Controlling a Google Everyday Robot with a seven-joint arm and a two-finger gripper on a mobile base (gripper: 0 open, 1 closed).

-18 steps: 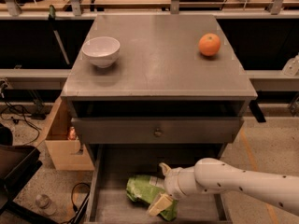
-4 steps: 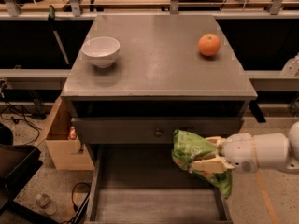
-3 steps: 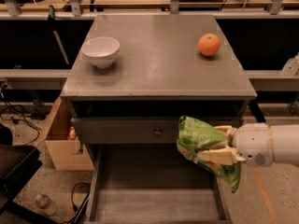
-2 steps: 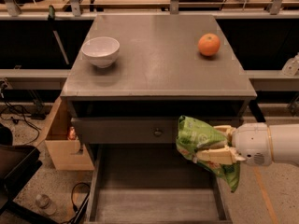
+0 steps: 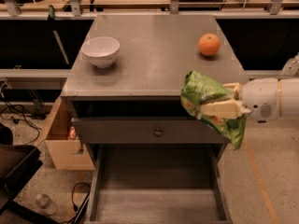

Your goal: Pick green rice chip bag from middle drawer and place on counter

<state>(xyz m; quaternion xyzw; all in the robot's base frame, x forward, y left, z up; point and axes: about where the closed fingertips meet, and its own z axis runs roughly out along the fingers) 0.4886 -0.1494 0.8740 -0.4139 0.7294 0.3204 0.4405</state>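
My gripper (image 5: 216, 102) comes in from the right and is shut on the green rice chip bag (image 5: 203, 93). It holds the bag in the air at the counter's front right corner, about level with the counter's (image 5: 154, 59) front edge. The bag's lower end hangs down in front of the cabinet. The middle drawer (image 5: 156, 204) is pulled out below, and its plank floor is bare.
A white bowl (image 5: 100, 51) stands at the counter's left and an orange (image 5: 209, 44) at its right rear. A drawer front with a round knob (image 5: 158, 132) sits above the open drawer. A cardboard box (image 5: 65, 141) stands on the floor to the left.
The gripper has lifted the bag out of the middle drawer and raised it up and to the right, from in front of the drawer front to counter height.
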